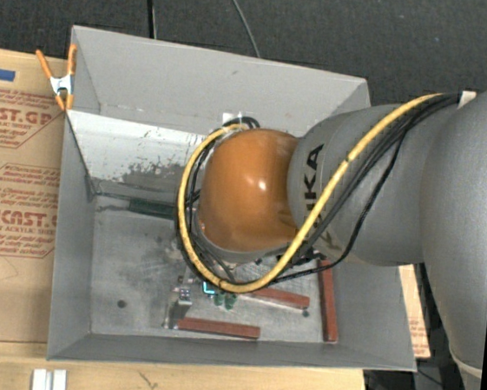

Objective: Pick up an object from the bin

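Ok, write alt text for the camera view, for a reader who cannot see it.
The robot arm reaches from the right into a grey metal bin, its gripper low near the front wall, by the left end of a flat reddish-brown bar. Two more such bars lie to its right, and a dark green stick lies along the back wall.

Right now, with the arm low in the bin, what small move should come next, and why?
Probably a slight straight descent: the gripper hangs just above the left end of a reddish-brown stick lying near the bin's lower wall, and a second stick lies close by, so sideways travel might knock it.
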Motion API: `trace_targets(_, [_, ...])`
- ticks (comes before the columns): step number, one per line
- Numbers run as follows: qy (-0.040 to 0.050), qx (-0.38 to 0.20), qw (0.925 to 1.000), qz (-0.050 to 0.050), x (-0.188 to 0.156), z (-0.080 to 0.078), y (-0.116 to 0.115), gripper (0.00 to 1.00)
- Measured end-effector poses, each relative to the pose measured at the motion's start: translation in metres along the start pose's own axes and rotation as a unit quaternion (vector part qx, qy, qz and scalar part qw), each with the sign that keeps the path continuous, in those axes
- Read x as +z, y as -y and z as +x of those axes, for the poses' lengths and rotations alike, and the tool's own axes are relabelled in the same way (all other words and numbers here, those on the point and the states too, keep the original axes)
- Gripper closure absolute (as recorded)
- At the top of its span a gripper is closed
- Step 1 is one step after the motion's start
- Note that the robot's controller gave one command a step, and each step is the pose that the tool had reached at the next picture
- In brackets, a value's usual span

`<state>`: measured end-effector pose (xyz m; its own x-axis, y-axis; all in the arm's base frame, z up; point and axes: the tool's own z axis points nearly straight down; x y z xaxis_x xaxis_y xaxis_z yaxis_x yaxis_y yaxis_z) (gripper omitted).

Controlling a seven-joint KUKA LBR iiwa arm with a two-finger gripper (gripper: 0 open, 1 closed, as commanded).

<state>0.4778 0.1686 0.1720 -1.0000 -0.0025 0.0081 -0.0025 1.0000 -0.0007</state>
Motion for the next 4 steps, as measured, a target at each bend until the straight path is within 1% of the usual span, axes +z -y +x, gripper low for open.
trace_targets(1, [0.0038,0.001,1.0000,-0.001,-0.004,-0.002,0.001,0.00])
trace_targets(2, [0.0033,-0.058,0.9983,0.000,0.093,-0.003,0.052,1.00])
trace_targets(3, [0.0033,-0.058,0.9983,0.000,0.093,-0.003,0.052,1.00])
trace_targets(4, [0.0055,-0.091,0.9958,0.000,-0.068,-0.019,0.055,1.00])
